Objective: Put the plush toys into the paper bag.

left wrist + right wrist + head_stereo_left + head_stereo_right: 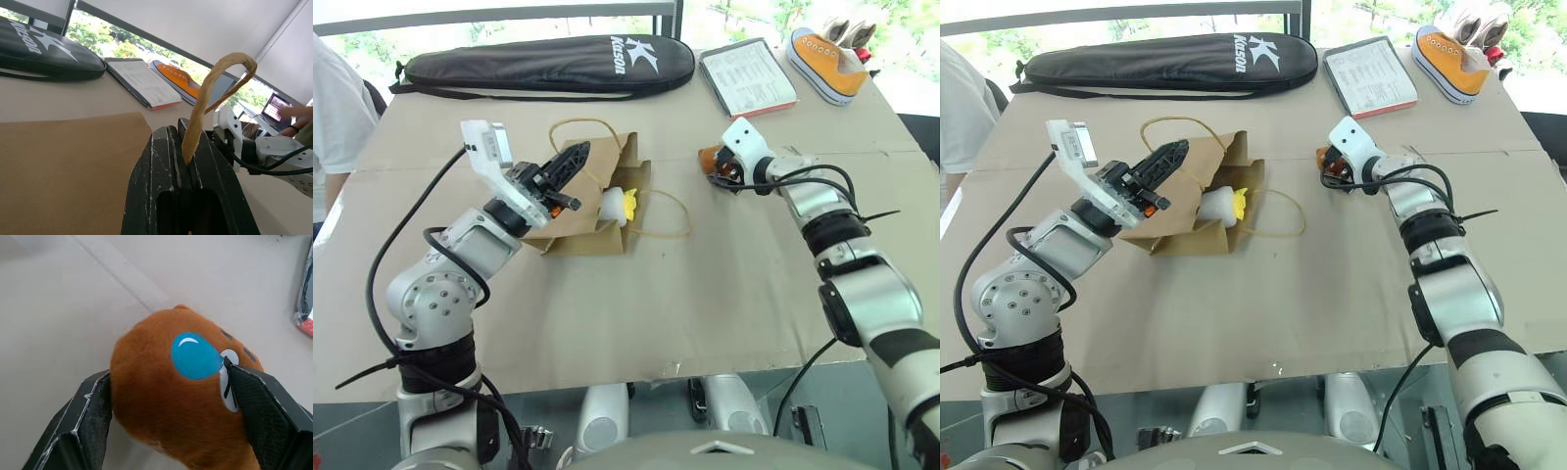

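From the head, the paper bag (582, 211) lies well to the left of the right gripper (717, 168), held by the left gripper (188, 161), clamped on its handle (215, 88). At the right wrist, the bear (181, 396) sits between spread fingers (90, 416), grip uncertain.

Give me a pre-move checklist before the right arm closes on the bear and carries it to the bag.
1. Bear sits between the right gripper fingers: ok.
2. Right grip closed firmly on bear: cannot tell.
3. Left gripper shut on bag handle: ok.
4. Paper bag mouth held open toward the right arm: ok.
5. White toy fully inside the bag: not ok, it sits at the mouth.
6. Table between bear and bag free of things: ok.
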